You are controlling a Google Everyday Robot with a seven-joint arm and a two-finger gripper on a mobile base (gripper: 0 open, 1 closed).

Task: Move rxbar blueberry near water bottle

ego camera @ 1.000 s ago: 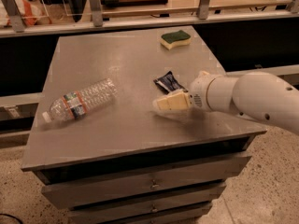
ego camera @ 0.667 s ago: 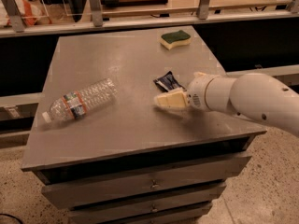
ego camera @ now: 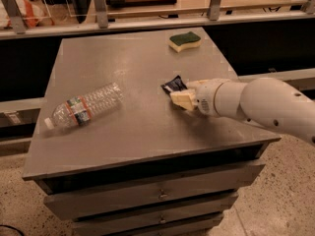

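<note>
The rxbar blueberry, a small dark navy wrapper with white markings, lies flat on the grey table right of centre. My gripper comes in from the right on a white arm, low over the table. Its cream tip sits right against the bar's near right edge, and I cannot tell whether it touches the bar. The water bottle, clear and ribbed with an orange-red and green label, lies on its side at the left of the table. Its white cap points to the front left edge. The bar is well apart from the bottle.
A green-and-yellow sponge lies at the table's back right. Drawers run below the table's front edge. A rail with posts stands behind the table. My white forearm overhangs the table's right side.
My gripper has moved a little away from the table's front edge, up to the bar's near side. The bar, the bottle and the sponge have not moved.
</note>
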